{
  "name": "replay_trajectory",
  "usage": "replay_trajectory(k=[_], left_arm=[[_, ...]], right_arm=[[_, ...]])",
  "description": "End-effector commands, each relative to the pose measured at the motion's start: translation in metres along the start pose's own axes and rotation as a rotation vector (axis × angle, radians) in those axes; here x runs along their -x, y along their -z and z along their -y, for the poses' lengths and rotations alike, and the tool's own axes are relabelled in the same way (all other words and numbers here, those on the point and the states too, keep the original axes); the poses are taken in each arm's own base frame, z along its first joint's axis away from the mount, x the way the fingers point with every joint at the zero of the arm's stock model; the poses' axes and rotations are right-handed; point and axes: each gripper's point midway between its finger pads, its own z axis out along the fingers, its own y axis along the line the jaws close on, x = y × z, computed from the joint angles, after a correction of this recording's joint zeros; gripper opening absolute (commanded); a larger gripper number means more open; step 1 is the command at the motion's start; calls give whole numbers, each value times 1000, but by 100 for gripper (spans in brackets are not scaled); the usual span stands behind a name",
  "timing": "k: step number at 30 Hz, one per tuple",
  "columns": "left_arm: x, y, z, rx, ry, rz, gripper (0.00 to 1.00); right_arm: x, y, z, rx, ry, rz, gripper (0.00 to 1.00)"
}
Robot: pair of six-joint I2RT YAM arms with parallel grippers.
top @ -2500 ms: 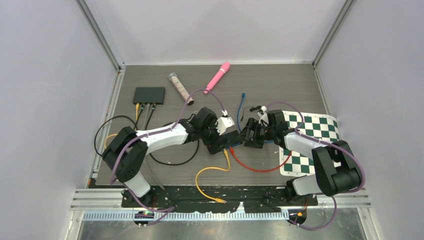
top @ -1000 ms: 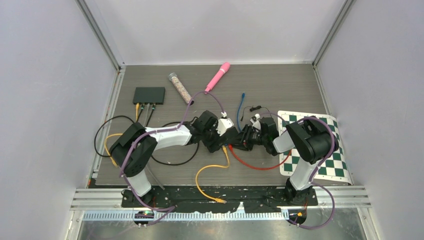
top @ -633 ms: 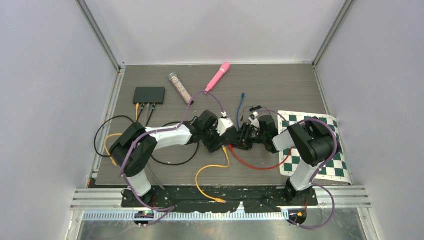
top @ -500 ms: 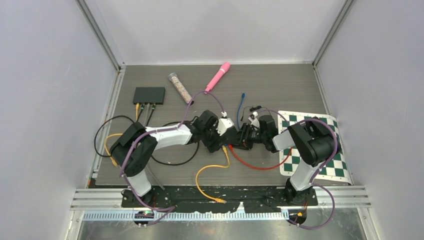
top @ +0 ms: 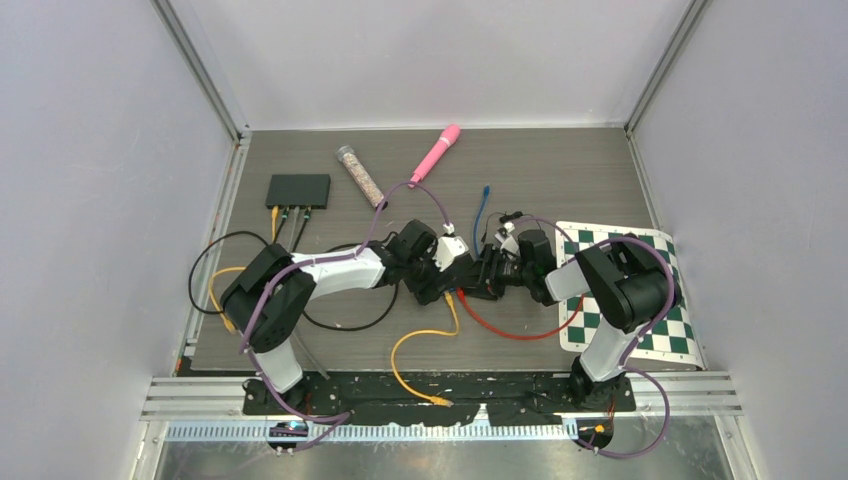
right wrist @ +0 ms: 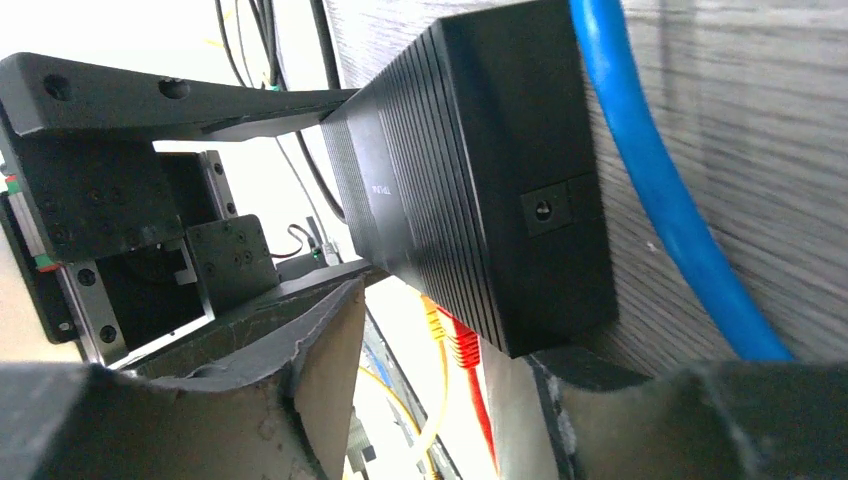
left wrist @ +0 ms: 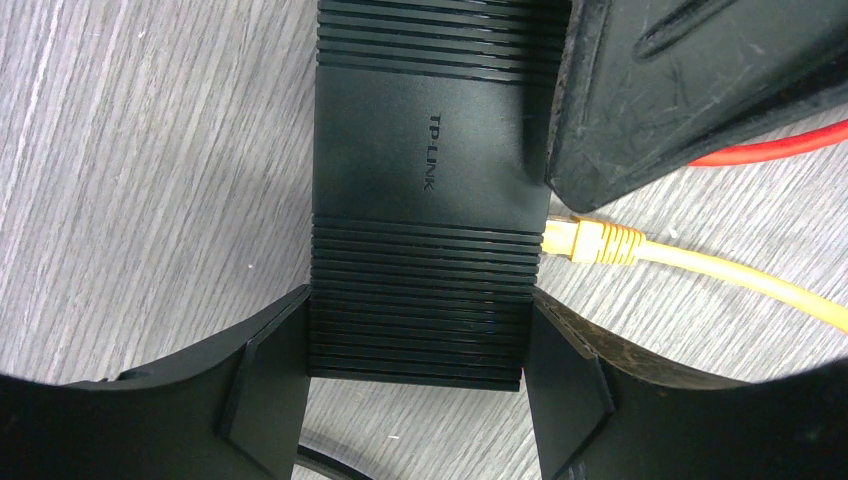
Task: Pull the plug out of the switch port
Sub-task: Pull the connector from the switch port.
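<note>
A black TP-Link switch (left wrist: pixel 420 200) lies flat on the table. My left gripper (left wrist: pixel 418 395) is shut on its near end, one finger against each side. A yellow plug (left wrist: pixel 590 242) and a red plug (right wrist: pixel 465 350) sit side by side in the switch's (right wrist: pixel 470 190) ports. My right gripper (right wrist: pixel 450 390) is at that port side, open, with the red plug between its fingers (right wrist: pixel 330 370) and a gap on the left. In the top view the two grippers meet at the switch (top: pixel 447 283) mid-table.
A second black switch (top: pixel 298 189) with cables sits at the back left. A pink microphone (top: pixel 435 154) and a clear tube (top: pixel 361 176) lie further back. A chessboard mat (top: pixel 625 290) lies right. Yellow (top: pixel 420 345), red (top: pixel 510 330) and blue (top: pixel 481 215) cables trail around.
My right arm has swung in from the right to the switch's port side. Over the last second its jaws have widened. The left gripper and the switch have stayed put.
</note>
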Motion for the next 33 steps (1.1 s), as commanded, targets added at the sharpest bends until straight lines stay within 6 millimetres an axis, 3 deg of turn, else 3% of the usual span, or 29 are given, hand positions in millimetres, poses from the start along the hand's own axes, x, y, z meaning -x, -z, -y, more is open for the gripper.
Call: replay_trajectory(k=[1, 5, 12, 19, 23, 33], left_arm=[[-24, -3, 26, -122, 11, -84, 55], [-23, -3, 28, -130, 10, -83, 54], [-20, -1, 27, -146, 17, -70, 53], [-21, -1, 27, -150, 13, -80, 52], [-24, 0, 28, -154, 10, -81, 52], [-29, 3, 29, -152, 5, -89, 52]], right_arm=[[10, -4, -9, 39, 17, 33, 56], [9, -4, -14, 55, 29, 28, 55], [-13, 3, 10, 1, 4, 7, 43], [-1, -1, -1, 44, -23, 39, 39], [6, -4, -5, 47, -32, 54, 24], [7, -6, -1, 38, -71, 56, 19]])
